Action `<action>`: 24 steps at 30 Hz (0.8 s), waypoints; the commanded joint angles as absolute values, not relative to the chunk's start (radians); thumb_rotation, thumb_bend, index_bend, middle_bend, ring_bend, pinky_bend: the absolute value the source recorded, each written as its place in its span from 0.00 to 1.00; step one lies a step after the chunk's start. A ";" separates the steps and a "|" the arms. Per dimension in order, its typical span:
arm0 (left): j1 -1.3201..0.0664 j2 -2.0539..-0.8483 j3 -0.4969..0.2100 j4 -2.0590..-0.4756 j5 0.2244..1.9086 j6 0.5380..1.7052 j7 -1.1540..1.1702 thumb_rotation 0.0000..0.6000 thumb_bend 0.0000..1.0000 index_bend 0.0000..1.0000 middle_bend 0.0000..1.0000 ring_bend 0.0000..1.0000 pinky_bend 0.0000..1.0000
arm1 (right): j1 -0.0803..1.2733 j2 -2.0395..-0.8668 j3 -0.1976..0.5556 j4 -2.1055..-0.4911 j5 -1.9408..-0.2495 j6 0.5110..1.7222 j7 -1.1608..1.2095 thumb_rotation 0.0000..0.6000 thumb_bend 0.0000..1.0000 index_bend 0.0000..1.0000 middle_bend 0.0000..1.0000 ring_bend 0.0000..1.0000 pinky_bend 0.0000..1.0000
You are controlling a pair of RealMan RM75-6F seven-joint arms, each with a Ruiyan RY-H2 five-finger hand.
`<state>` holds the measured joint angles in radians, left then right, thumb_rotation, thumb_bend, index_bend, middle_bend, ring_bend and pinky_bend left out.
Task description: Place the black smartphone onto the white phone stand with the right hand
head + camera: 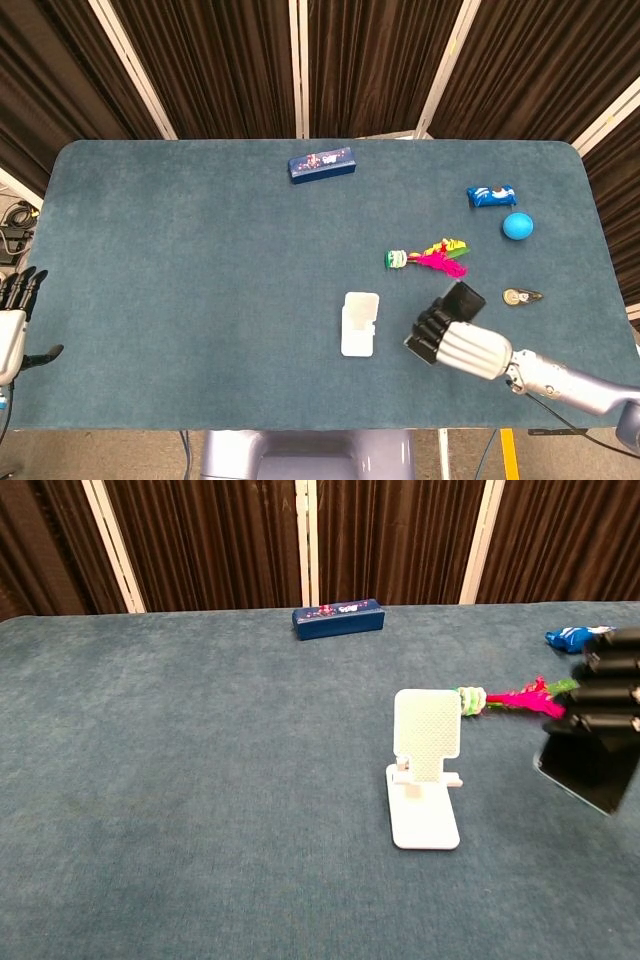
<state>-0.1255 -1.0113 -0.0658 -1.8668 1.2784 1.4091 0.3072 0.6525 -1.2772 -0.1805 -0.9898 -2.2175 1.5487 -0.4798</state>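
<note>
My right hand (pixel 455 340) grips the black smartphone (pixel 464 300) and holds it lifted off the table, just right of the white phone stand (pixel 359 323). In the chest view the smartphone (pixel 588 773) hangs in the air below the dark fingers (pixel 605 692) at the right edge, level with the white phone stand (pixel 425 765), whose rest plate stands upright and bare. My left hand (pixel 14 318) stays at the table's left edge, fingers spread, holding nothing.
A pink and green feather toy (pixel 432 258) lies beyond the stand. A blue ball (pixel 517 226), a blue snack packet (pixel 491 195) and a small key fob (pixel 521 296) sit at the right. A dark blue box (pixel 321 164) lies at the far middle.
</note>
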 commanded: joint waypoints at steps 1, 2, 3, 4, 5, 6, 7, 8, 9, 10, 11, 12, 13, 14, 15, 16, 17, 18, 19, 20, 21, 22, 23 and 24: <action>-0.126 -1.011 -0.067 -1.865 1.275 1.408 0.306 1.00 0.00 0.00 0.00 0.00 0.00 | 0.730 -1.212 -0.131 -1.104 -2.301 1.535 -0.616 1.00 0.45 0.50 0.53 0.40 0.40; -0.127 -1.011 -0.067 -1.864 1.273 1.406 0.305 1.00 0.00 0.00 0.00 0.00 0.00 | 0.739 -1.207 -0.123 -1.122 -2.310 1.526 -0.640 1.00 0.45 0.50 0.53 0.40 0.40; -0.127 -1.011 -0.068 -1.864 1.271 1.405 0.304 1.00 0.00 0.00 0.00 0.00 0.00 | 0.744 -1.203 -0.118 -1.133 -2.315 1.520 -0.654 1.00 0.45 0.50 0.53 0.40 0.39; -0.128 -1.011 -0.068 -1.863 1.269 1.404 0.303 1.00 0.00 0.00 0.00 0.00 0.00 | 0.749 -1.200 -0.113 -1.143 -2.319 1.513 -0.668 1.00 0.45 0.51 0.53 0.40 0.38; -0.129 -1.011 -0.069 -1.861 1.266 1.402 0.303 1.00 0.00 0.00 0.00 0.00 0.00 | 0.759 -1.199 -0.105 -1.157 -2.328 1.502 -0.688 1.00 0.45 0.51 0.53 0.40 0.38; -0.129 -1.011 -0.070 -1.861 1.264 1.401 0.303 1.00 0.00 0.00 0.00 0.00 0.00 | 0.764 -1.198 -0.101 -1.164 -2.332 1.492 -0.699 1.00 0.45 0.51 0.53 0.40 0.37; -0.131 -1.011 -0.071 -1.860 1.260 1.399 0.303 1.00 0.00 0.00 0.00 0.00 0.00 | 0.774 -1.199 -0.095 -1.173 -2.339 1.474 -0.718 1.00 0.45 0.51 0.53 0.40 0.36; -0.131 -1.011 -0.072 -1.860 1.259 1.398 0.303 1.00 0.00 0.00 0.00 0.00 0.00 | 0.782 -1.201 -0.091 -1.177 -2.346 1.459 -0.732 1.00 0.45 0.51 0.53 0.39 0.35; -0.132 -1.012 -0.072 -1.860 1.257 1.396 0.303 1.00 0.00 0.00 0.00 0.00 0.00 | 0.792 -1.204 -0.085 -1.183 -2.353 1.434 -0.756 1.00 0.45 0.51 0.53 0.39 0.34; -0.133 -1.012 -0.072 -1.859 1.256 1.395 0.304 1.00 0.00 0.00 0.00 0.00 0.00 | 0.797 -1.208 -0.079 -1.188 -2.352 1.412 -0.774 1.00 0.45 0.51 0.53 0.39 0.33; -0.134 -1.012 -0.072 -1.859 1.255 1.394 0.305 1.00 0.00 0.00 0.00 0.00 0.00 | 0.802 -1.212 -0.072 -1.194 -2.349 1.391 -0.792 1.00 0.45 0.51 0.53 0.39 0.33; -0.135 -1.013 -0.072 -1.858 1.253 1.392 0.307 1.00 0.00 0.00 0.00 0.00 0.00 | 0.808 -1.216 -0.063 -1.206 -2.342 1.358 -0.814 1.00 0.45 0.52 0.54 0.39 0.33; -0.136 -1.014 -0.071 -1.858 1.251 1.390 0.309 1.00 0.00 0.00 0.00 0.00 0.00 | 0.814 -1.218 -0.055 -1.217 -2.336 1.327 -0.833 1.00 0.45 0.52 0.54 0.39 0.33; -0.137 -1.015 -0.071 -1.857 1.249 1.388 0.310 1.00 0.00 0.00 0.00 0.00 0.00 | 0.820 -1.219 -0.049 -1.229 -2.331 1.301 -0.848 1.00 0.45 0.52 0.54 0.39 0.33; -0.138 -1.016 -0.072 -1.856 1.247 1.387 0.311 1.00 0.00 0.00 0.00 0.00 0.00 | 0.825 -1.219 -0.045 -1.240 -2.328 1.277 -0.861 1.00 0.45 0.52 0.54 0.39 0.33; -0.139 -1.016 -0.073 -1.855 1.243 1.385 0.312 1.00 0.00 0.00 0.00 0.00 0.00 | 0.829 -1.218 -0.041 -1.250 -2.323 1.254 -0.873 1.00 0.45 0.52 0.54 0.39 0.33; -0.140 -1.017 -0.074 -1.854 1.240 1.384 0.313 1.00 0.00 0.00 0.00 0.00 0.00 | 0.834 -1.218 -0.038 -1.260 -2.320 1.224 -0.892 1.00 0.45 0.52 0.54 0.39 0.32; -0.142 -1.019 -0.074 -1.852 1.237 1.383 0.316 1.00 0.00 0.00 0.00 0.00 0.00 | 0.839 -1.216 -0.035 -1.273 -2.319 1.197 -0.911 1.00 0.45 0.52 0.54 0.39 0.32; -0.144 -1.020 -0.075 -1.850 1.234 1.380 0.318 1.00 0.00 0.00 0.00 0.00 0.00 | 0.843 -1.213 -0.031 -1.287 -2.316 1.170 -0.929 1.00 0.45 0.52 0.54 0.39 0.32; -0.146 -1.022 -0.075 -1.849 1.231 1.377 0.321 1.00 0.00 0.00 0.00 0.00 0.00 | 0.846 -1.210 -0.027 -1.307 -2.306 1.138 -0.945 1.00 0.45 0.52 0.54 0.39 0.32; -0.148 -1.022 -0.076 -1.848 1.227 1.374 0.323 1.00 0.00 0.00 0.00 0.00 0.00 | 0.848 -1.207 -0.022 -1.328 -2.296 1.110 -0.959 1.00 0.45 0.52 0.55 0.39 0.32; -0.149 -1.023 -0.076 -1.848 1.224 1.371 0.324 1.00 0.00 0.00 0.00 0.00 0.00 | 0.851 -1.204 -0.019 -1.348 -2.291 1.086 -0.973 1.00 0.45 0.52 0.55 0.39 0.32; -0.150 -1.023 -0.077 -1.847 1.222 1.370 0.325 1.00 0.00 0.00 0.00 0.00 0.00 | 0.855 -1.203 -0.015 -1.366 -2.287 1.063 -0.986 1.00 0.45 0.52 0.55 0.39 0.32; -0.151 -1.024 -0.078 -1.846 1.220 1.370 0.325 1.00 0.00 0.00 0.00 0.00 0.00 | 0.857 -1.203 -0.013 -1.377 -2.284 1.049 -0.994 1.00 0.45 0.53 0.55 0.39 0.32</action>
<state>-0.1502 -1.0234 -0.0771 -1.8464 1.2207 1.3702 0.3243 0.8441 -1.2082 -0.0267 -1.3363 -2.3012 1.0945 -0.9583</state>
